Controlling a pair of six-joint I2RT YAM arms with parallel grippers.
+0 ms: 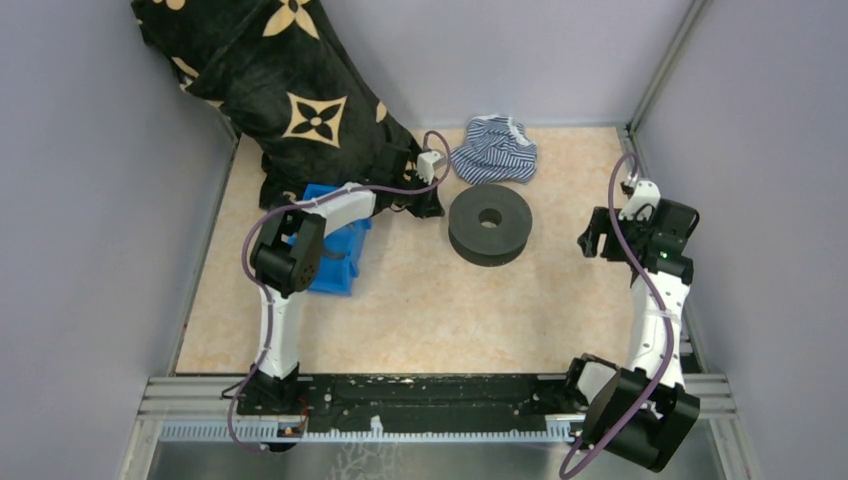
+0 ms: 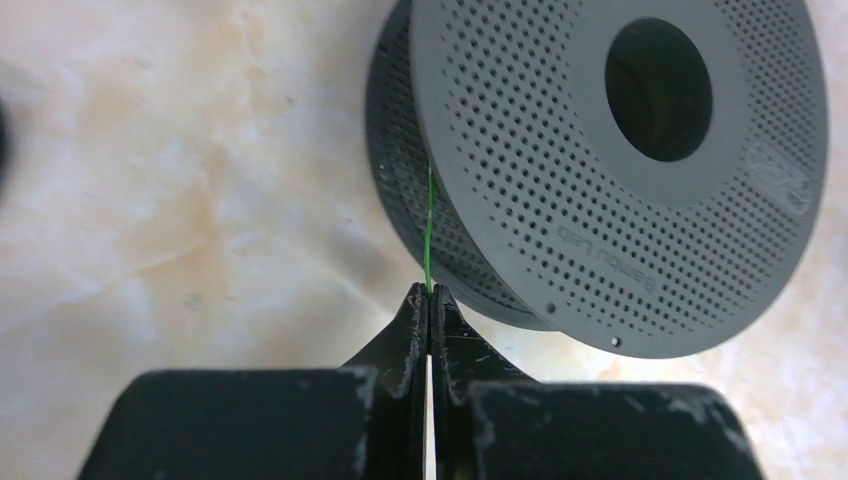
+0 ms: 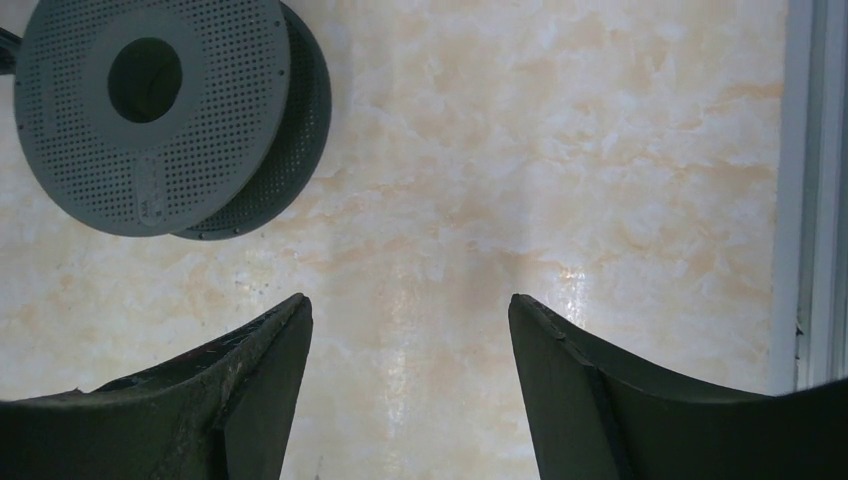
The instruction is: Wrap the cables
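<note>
The right gripper [image 3: 410, 320], well to the right of the dark grey perforated plastic spool [image 3: 150, 110], was held wide with nothing in it; the left gripper [image 2: 430, 298], just beside the spool's left rim, was pinched tight on the thin, flexible green cable [image 2: 429, 225], which ran from its tips into the groove between the flanges; winding was judged in hand, the next move calling for the strand to be led around the spool, taut and within the groove; how much cable lay on the core was hidden, and the strand could not be made out from above.
</note>
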